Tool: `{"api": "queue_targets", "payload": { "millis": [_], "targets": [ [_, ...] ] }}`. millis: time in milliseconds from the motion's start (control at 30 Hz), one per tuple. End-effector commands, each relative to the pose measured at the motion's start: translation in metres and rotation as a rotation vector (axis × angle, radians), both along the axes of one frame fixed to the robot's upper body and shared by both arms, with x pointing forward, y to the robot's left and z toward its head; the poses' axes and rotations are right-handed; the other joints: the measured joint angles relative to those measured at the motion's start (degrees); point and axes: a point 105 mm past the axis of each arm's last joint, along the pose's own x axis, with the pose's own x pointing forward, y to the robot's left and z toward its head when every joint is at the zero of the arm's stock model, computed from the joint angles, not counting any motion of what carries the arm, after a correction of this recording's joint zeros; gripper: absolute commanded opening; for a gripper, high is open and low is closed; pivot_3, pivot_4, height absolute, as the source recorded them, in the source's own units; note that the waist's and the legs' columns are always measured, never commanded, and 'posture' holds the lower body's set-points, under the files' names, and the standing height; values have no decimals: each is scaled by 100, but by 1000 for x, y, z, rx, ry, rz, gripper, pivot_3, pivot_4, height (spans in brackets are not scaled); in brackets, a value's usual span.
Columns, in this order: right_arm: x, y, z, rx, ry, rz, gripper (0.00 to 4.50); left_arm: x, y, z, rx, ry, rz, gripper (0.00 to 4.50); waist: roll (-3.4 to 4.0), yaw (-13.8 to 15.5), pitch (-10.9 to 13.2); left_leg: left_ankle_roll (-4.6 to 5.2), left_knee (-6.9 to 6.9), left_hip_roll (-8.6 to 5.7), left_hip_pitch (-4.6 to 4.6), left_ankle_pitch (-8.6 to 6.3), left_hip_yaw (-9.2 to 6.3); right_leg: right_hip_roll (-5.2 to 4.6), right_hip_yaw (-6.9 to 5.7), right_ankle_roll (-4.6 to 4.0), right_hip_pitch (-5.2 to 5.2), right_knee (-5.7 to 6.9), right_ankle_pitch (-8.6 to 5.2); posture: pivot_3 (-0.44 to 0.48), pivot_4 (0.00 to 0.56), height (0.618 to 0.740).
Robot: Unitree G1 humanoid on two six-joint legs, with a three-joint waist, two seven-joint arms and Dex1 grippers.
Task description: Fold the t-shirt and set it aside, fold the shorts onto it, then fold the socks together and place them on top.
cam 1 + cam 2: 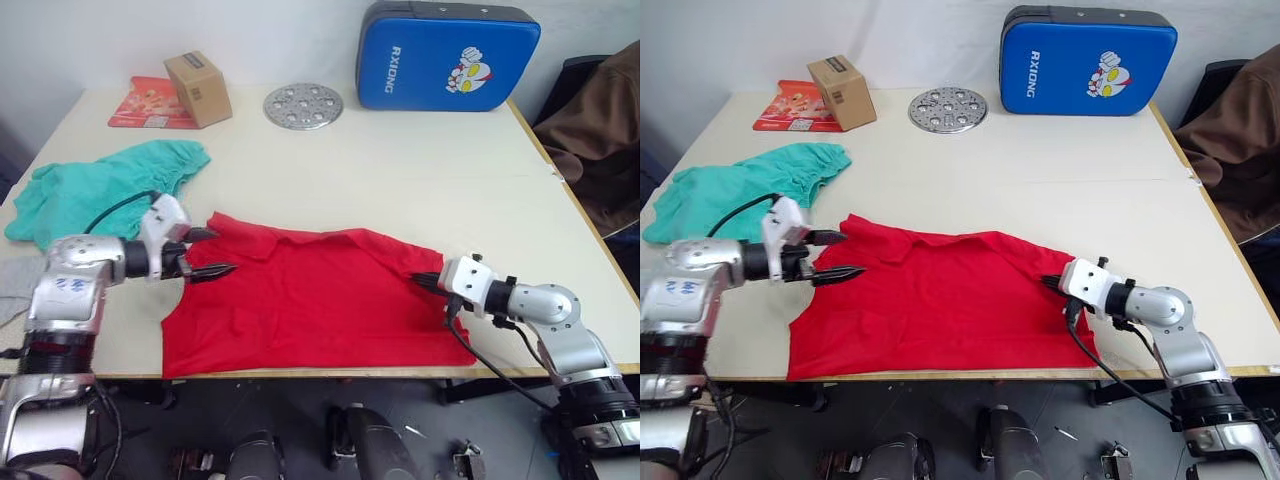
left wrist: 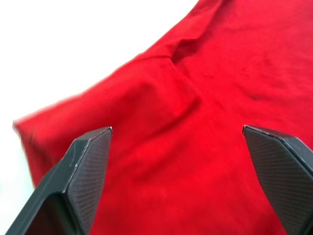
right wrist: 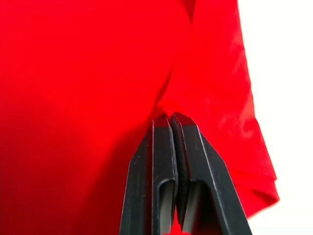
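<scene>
Risk of lopsided fold: t-shirt point(image 1: 310, 300) spread flat at table's point(image 1: 420, 180) near edge, right gripper point(image 1: 428, 281) pinched shut, seemingly on its right-side fabric, left gripper point(image 1: 212, 253) spread wide over left shoulder, gripping nothing. Could drag cloth askew if only one side lifts. Shorts point(image 1: 100, 185) bunched well apart, far left.

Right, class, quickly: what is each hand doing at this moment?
Left hand: open, fingers spread over the t-shirt at its left edge, holding nothing.
Right hand: shut, pinching the t-shirt's fabric.
</scene>
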Motion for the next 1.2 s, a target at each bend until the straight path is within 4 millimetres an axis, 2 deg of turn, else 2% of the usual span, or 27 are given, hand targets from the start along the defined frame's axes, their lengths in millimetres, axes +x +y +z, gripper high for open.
{"api": "queue_targets", "payload": {
  "millis": [33,133,233,300,533,633,900,967,1100,1200],
  "targets": [
    [4,-9,12,-24,-60,-10,0,8,-9,-6,74,-42,-51,4466,0,-11,0,0,-8,-1,-3,0,0,0,2,4,3,-3,0,0,150,740],
    [6,-13,14,-21,-58,-24,0,20,-21,-12,115,-72,-81,4466,-1,-3,0,1,-21,-1,-4,1,0,3,0,7,3,-14,2,0,150,740],
    [7,-14,15,-12,-55,-32,0,28,-29,-20,159,-80,-118,3887,-1,4,0,6,-23,-1,-4,4,-7,3,-9,14,2,-30,10,0,150,740],
    [7,-13,15,-6,-53,-36,0,33,-33,-24,180,-80,-126,3318,-1,6,0,12,-26,-2,-4,5,-7,3,-9,23,2,-42,16,0,150,740],
    [7,-13,16,6,-51,-52,0,42,-48,-22,131,-95,-143,3318,-1,8,-1,34,-32,-4,-7,5,-6,0,-11,46,5,-83,38,0,150,740],
    [7,-13,16,11,-51,-56,0,39,-52,-21,109,-88,-166,2757,-1,11,-1,34,-34,-5,-5,5,-5,-1,-11,45,5,-83,39,0,150,740],
    [6,-12,17,-6,-57,-46,0,34,-58,-31,77,-2,-166,129,-1,8,-1,30,-33,-3,-2,8,0,-1,-8,43,4,-79,40,0,150,740],
    [4,-13,18,-19,-63,-38,0,28,-65,-28,28,63,-176,26,-1,10,-1,29,-33,-4,-1,8,1,-1,-6,42,4,-78,40,0,150,740],
    [2,-25,21,-43,-65,-53,0,20,-77,-1,-109,235,-142,26,-1,19,0,29,-28,-4,-5,8,2,-1,-5,42,1,-75,39,0,150,740],
    [2,-30,19,-57,-61,-61,0,17,-80,5,-137,296,-114,26,0,12,0,29,-24,-5,-4,8,2,-2,-1,42,2,-73,39,0,150,740]
  ]
}}
